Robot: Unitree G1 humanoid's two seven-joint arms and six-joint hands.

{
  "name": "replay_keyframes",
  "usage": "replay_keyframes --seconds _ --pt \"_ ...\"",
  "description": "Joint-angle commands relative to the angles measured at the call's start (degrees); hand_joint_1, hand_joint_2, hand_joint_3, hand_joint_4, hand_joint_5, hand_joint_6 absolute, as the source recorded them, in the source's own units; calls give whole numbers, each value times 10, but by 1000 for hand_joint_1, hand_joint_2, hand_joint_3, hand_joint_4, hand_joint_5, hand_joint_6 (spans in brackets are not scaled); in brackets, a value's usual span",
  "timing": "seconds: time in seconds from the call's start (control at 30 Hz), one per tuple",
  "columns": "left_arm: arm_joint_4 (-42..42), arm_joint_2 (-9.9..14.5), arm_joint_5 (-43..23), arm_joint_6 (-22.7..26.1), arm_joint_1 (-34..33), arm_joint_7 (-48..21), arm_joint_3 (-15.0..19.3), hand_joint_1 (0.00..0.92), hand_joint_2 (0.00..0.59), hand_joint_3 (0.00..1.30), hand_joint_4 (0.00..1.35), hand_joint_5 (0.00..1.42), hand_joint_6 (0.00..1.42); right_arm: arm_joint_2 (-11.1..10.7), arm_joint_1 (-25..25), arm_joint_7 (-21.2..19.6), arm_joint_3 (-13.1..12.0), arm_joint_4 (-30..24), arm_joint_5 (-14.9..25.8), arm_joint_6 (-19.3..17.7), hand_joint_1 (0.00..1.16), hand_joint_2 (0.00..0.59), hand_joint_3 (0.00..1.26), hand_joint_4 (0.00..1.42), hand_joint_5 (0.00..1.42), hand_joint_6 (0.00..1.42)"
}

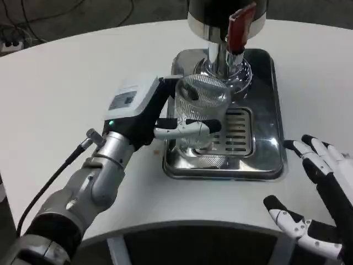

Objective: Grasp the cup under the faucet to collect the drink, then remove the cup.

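The big shiny drink machine (226,22) is set on a silver tray (273,160), with its red tap (238,30) up above. The clear cup (201,110) is held over the tray by the left hand (165,118), a bit left of the tap, so drink could be spilled. The right hand (317,193) is spread wide above the table (66,83), holding nothing.

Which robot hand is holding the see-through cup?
The left hand grips the ribbed clear cup over the metal tray. The right hand is open above the table, holding nothing.
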Motion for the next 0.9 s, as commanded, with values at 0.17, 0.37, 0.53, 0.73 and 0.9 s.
replay_keyframes --seconds 0.17,0.37,0.53,0.73,0.9 --pt "21 -17 6 4 -31 31 -27 558 249 1054 1247 1424 1424 -10 21 4 -15 -21 21 -11 398 382 105 0 0 0" --pt "23 -19 10 9 -37 30 -46 552 254 1018 1178 1395 1424 -15 25 4 -26 -25 32 -11 398 382 105 0 0 0" --pt "24 -18 10 15 -41 22 -58 540 251 888 1026 1290 1397 -15 32 1 -28 -26 38 -13 398 382 105 0 0 0" --pt "25 -18 2 18 -43 6 -62 501 230 659 767 1020 1302 -15 35 1 -27 -27 40 -14 398 382 105 0 0 0" --pt "23 -16 0 22 -40 -9 -64 445 212 473 558 808 1154 -14 36 2 -27 -29 41 -14 398 382 105 0 0 0"
